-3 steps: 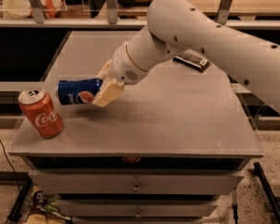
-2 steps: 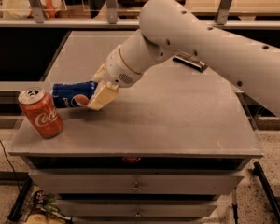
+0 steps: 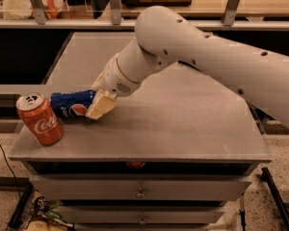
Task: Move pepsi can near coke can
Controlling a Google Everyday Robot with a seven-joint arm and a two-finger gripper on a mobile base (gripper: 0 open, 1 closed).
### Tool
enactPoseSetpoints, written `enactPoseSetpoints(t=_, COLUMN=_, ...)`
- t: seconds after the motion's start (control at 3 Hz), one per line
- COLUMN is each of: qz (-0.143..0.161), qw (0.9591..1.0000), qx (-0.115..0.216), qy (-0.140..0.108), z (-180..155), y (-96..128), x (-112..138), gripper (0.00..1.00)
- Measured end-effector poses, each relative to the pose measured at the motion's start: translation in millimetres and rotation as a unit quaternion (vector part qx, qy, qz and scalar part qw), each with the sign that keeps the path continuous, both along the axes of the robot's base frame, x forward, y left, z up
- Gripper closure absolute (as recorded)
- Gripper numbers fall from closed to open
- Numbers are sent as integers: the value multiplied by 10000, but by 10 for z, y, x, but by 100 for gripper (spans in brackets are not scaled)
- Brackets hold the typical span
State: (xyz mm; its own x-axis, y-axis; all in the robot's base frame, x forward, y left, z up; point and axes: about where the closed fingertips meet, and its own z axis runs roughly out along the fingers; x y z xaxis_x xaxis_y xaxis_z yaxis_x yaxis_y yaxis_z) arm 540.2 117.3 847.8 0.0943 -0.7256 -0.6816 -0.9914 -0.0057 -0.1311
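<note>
Now the pepsi can [image 3: 70, 104] is close to the coke can [image 3: 40, 120], closer than a second ago: over the last moments it has slid steadily toward nine o'clock, and the strip of bare table that showed between the two cans has all but vanished. It lies on its side, its long axis running roughly from nine to three o'clock, with its near end just beside the upper part of the coke can; whether the two are touching I cannot tell. The coke can stands upright and has shifted slightly left, at about eight o'clock on the table [image 3: 183, 129], close to the front-left corner, so the pepsi can sits at about two o'clock from it. The gripper [image 3: 95, 106] is opening around the pepsi can's three o'clock end, one pale finger [image 3: 102, 108] across the front of the can and the other hidden behind it. The white arm [image 3: 207, 57] reaches in from three o'clock and has swung further left along with the can. By my reading, the carry is nearly finished; what remains is to finish letting go without nudging the coke can off the nearby edge.
</note>
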Motion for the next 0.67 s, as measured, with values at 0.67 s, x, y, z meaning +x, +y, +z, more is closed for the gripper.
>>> enactPoseSetpoints(t=0.67, qz=-73, qw=10000, qx=26, qy=42, z=-66, y=28, x=-7, gripper=36)
